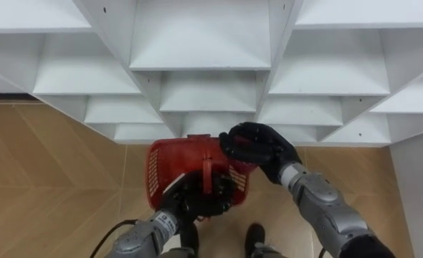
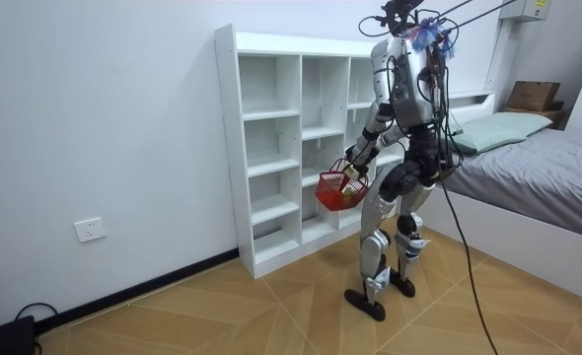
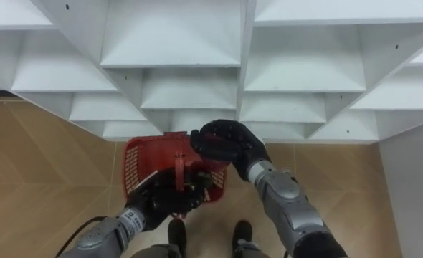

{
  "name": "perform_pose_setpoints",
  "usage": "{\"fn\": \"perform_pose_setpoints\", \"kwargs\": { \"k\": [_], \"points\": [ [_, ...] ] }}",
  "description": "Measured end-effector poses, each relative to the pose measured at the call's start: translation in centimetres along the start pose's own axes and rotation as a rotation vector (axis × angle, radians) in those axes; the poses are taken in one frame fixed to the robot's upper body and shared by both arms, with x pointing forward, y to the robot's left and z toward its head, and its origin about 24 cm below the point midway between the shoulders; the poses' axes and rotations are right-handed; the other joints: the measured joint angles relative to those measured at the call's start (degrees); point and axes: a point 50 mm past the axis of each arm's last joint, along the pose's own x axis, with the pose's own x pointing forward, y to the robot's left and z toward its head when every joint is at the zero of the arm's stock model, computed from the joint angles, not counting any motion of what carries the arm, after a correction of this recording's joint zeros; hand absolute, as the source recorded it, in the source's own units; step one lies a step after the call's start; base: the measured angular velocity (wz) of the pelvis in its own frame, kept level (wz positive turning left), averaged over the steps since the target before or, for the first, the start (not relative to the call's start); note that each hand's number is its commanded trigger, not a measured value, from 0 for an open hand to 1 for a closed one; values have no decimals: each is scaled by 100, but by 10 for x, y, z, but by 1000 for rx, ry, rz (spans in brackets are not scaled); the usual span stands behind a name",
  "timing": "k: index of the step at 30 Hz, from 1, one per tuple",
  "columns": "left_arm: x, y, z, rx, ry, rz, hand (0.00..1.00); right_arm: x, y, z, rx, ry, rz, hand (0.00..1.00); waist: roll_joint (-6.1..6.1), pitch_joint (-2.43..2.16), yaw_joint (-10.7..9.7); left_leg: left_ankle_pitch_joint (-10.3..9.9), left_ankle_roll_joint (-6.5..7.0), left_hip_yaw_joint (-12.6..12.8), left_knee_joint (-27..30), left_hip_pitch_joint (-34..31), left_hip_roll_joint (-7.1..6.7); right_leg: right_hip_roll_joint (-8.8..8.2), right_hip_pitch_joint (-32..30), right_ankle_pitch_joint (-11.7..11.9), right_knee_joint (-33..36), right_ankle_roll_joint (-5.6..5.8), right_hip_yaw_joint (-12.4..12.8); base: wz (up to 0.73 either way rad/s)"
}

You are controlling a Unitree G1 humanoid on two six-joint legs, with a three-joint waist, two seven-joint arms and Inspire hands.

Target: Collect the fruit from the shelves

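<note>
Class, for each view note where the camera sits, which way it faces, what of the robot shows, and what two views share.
Left eye view: on the head, looking down at the white shelves, left hand gripping the red basket, right hand at its rim; forearms show.
Right eye view: beside it, sharing that scene and arms.
Room view: off in the room, side-on; whole robot facing the shelves, bed behind.

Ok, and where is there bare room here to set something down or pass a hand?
The shelf compartments straight ahead look bare, bordered by their white dividers. The wooden floor left of the red basket is open too. It is crowded over the basket: the left hand grips its handle and the right hand sits at its far rim.
</note>
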Motion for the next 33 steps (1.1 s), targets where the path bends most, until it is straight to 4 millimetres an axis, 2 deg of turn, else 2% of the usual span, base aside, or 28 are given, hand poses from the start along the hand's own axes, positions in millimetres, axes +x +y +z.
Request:
{"fn": "perform_pose_setpoints", "kwargs": {
  "k": [9,22,23,24,25,26,28,33],
  "points": [
    [2,-4,2,-102,-31,-24,100,0,1,0,-58,7,2,100,-1,0,-14,0,0,-2,-24,1,-6,2,-5,0,-13,1,10,0],
    [4,-9,9,-105,-59,-63,100,0,-2,1,-62,1,-18,100,-5,-3,-48,1,1,-13,35,-8,-3,0,2,3,2,6,12,0],
    [5,-9,10,-107,-62,-66,100,0,-2,2,-62,0,-19,78,-5,-2,-48,1,1,-13,36,-9,-3,0,-1,3,3,6,12,0],
    [5,-9,10,-109,-65,-73,100,0,-2,2,-57,-2,-21,70,-5,-3,-49,1,1,-13,36,-9,-3,-1,-2,3,3,6,12,0],
    [5,-10,10,-109,-65,-79,100,0,-3,2,-55,-4,-23,46,-5,-3,-48,1,1,-13,35,-8,-4,-1,-2,3,3,6,12,0],
    [5,-11,10,-111,-66,-89,100,0,-3,3,-55,-5,-24,17,-5,-3,-47,1,1,-13,35,-7,-5,-2,-2,3,7,6,12,0],
    [5,-12,10,-113,-67,-101,100,0,-3,3,-53,-5,-26,0,-6,-3,-48,1,2,-13,30,-8,-6,-2,-1,7,15,8,12,0],
    [5,-13,10,-115,-68,-104,100,1,-4,4,-39,-14,-39,0,-8,-3,-51,2,3,-12,16,-8,-9,-1,0,7,-1,9,12,0]
  ]
}}
